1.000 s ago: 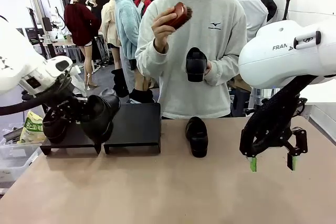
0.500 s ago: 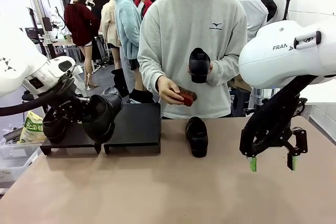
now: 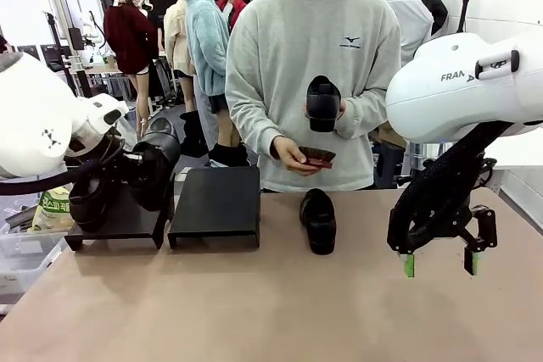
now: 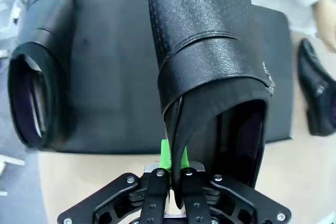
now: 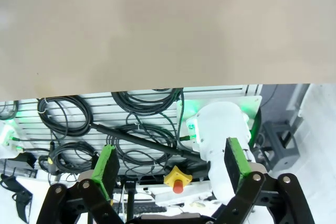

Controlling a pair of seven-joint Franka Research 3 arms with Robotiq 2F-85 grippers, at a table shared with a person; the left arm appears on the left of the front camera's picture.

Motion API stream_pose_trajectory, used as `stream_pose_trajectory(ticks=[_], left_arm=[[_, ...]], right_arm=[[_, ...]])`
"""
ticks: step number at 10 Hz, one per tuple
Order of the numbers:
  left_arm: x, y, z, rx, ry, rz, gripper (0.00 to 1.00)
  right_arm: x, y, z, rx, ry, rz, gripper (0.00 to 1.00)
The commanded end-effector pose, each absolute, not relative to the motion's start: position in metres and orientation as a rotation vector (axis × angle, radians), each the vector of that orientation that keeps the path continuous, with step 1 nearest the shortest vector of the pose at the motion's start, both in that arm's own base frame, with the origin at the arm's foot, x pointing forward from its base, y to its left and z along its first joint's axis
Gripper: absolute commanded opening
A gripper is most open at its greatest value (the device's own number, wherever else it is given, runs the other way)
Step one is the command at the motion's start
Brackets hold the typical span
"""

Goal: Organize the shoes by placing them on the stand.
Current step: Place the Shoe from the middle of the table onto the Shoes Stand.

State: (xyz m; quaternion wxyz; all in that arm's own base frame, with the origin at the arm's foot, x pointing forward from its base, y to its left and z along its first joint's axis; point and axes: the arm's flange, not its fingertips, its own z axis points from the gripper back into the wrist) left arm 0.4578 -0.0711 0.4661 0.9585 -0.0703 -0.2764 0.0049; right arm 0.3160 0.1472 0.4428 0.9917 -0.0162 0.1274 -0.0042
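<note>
We see bare beige table (image 5: 157, 24) across the top half, its edge running straight across mid-frame. Below the edge, black cables (image 5: 68, 116) are coiled on a white slatted panel (image 5: 131, 103). A white arm base (image 5: 220, 129) glows green at its sides. A yellow button (image 5: 177, 179) with a red cap sits beside it. The right gripper (image 5: 170, 148) is at the bottom, fingers (image 5: 106, 166) spread wide, green pads facing each other.

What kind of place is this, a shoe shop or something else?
Probably a robotics lab, not a shop: a white robot arm at a table, coiled cables, and an emergency-stop button.
</note>
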Motion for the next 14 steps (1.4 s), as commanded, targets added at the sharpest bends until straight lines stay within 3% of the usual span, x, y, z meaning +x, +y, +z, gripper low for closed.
stream_pose_trajectory(ticks=[1, 3, 9, 14], left_arm=[[0.488, -0.062, 0.462, -0.065, -0.497, 0.029, 0.00], [0.503, -0.043, 0.469, -0.024, -0.513, 0.075, 0.00], [0.510, -0.036, 0.436, -0.038, -0.353, 0.071, 0.00], [0.516, -0.036, 0.421, -0.053, -0.417, 0.077, 0.00]], right_arm=[[0.314, 0.150, 0.443, -0.024, 0.261, -0.028, 1.00], [0.314, 0.150, 0.443, -0.024, 0.261, -0.028, 1.00], [0.314, 0.150, 0.443, -0.024, 0.261, -0.028, 1.00], [0.314, 0.150, 0.443, -0.024, 0.261, -0.028, 1.00]])
